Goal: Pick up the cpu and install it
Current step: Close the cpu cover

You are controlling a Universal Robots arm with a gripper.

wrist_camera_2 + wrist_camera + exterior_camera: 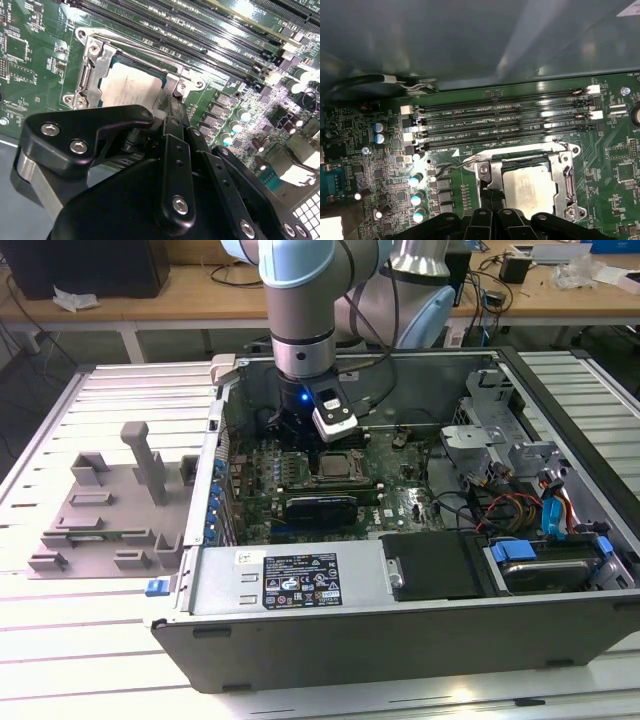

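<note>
Second wrist view: cpu (132, 85) flat in mobo socket (92, 75), silver top up, seated by looks. Tips of gripper (172, 102) at cpu's edge; touching or just above, can't tell. Fingers (174, 130): apparently pressed together, gripping nothing. Exterior view: cpu just toward the exterior view's right of tips, slightly nearer. Square chip, no long axis.

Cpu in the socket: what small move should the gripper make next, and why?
Probably a short straight lift. The cpu lies flat inside the socket frame, and the gripper sits low at its edge, so sideways motion could drag it.
</note>
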